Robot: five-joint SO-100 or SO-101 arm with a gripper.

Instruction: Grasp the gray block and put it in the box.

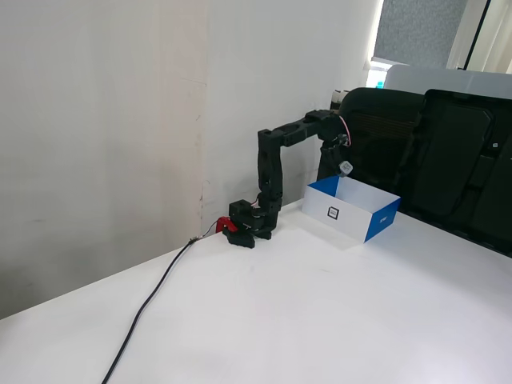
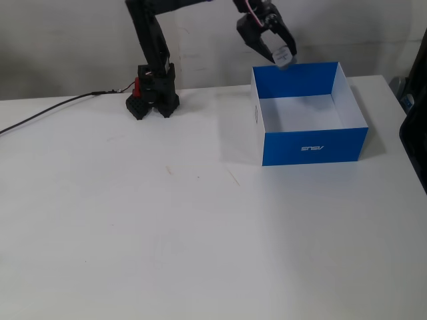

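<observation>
You see bare white worktop [image 2: 200, 233] filling the lower frame. Mid-right sits the box [image 2: 313, 145], open side up to take a drop. At upper centre your jaws [image 2: 283, 57] are closed on the block [image 2: 284, 59], held above the box's far rim, likely for release. A cable [image 2: 47, 110] trails left; the wall [image 1: 104, 120] and dark chairs [image 1: 448, 152] stand behind.

Both fixed views are bright and evenly lit, with soft, faint shadows. The box [image 2: 313, 143] casts a pale shadow leftward on the table [image 2: 200, 233]. Focus is slightly soft throughout.
</observation>
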